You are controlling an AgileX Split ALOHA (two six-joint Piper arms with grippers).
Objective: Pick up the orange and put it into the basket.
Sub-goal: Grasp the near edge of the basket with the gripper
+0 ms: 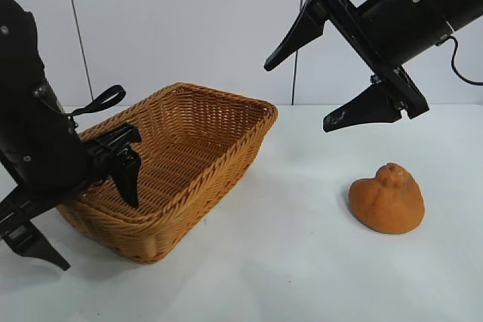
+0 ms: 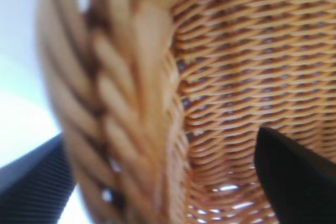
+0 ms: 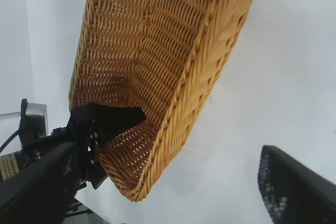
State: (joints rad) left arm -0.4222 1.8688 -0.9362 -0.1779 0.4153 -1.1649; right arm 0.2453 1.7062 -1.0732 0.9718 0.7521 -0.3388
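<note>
Left gripper (image 1: 83,220) spread wide, straddling basket (image 1: 226,148) near rim: we see one finger (image 1: 127,175) inside, other outside on table (image 1: 287,262). Nothing held. Left wrist view confirms braided rim between fingers. Right gripper (image 1: 321,84) also wide open, empty, up in air above orange (image 1: 387,199). Orange sits on table right of basket, well apart from it, knobbly neck up.

Basket (image 1: 198,122) left on table (image 1: 302,262); orange (image 1: 386,198) right, well apart.
</note>
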